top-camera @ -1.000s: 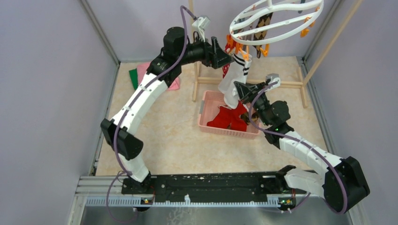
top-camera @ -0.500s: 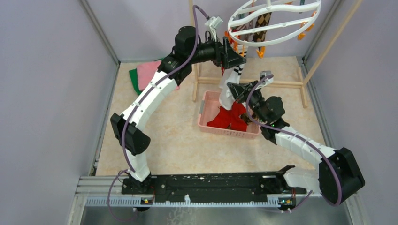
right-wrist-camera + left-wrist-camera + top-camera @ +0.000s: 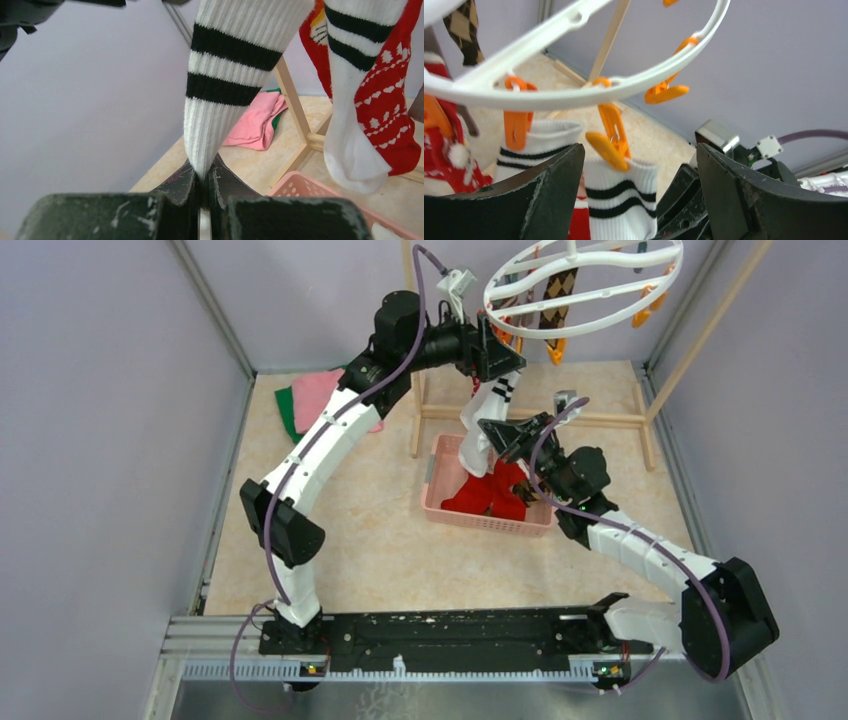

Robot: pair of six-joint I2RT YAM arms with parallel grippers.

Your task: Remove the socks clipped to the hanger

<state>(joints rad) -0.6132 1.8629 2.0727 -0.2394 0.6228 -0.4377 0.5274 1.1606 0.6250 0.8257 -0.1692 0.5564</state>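
Beige table (image 3: 350,530) nearest: red socks (image 3: 482,495) already lie in the pink basket (image 3: 440,512). Above, the right gripper (image 3: 202,175) pinches a striped sock (image 3: 225,75) low down. Higher, the left gripper (image 3: 639,165) stands wide around an orange clip (image 3: 611,135) on the hanger (image 3: 554,97); behind, argyle socks (image 3: 560,290) hang clipped, so several remain

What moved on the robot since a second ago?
The left pincer swung right, up to the hanger, and is now open around an orange clip. The right pincer, shut on a striped sock, slid left, dragging the sock's foot that way. The hanger tipped up a little. The basket and the red socks in it stayed put.
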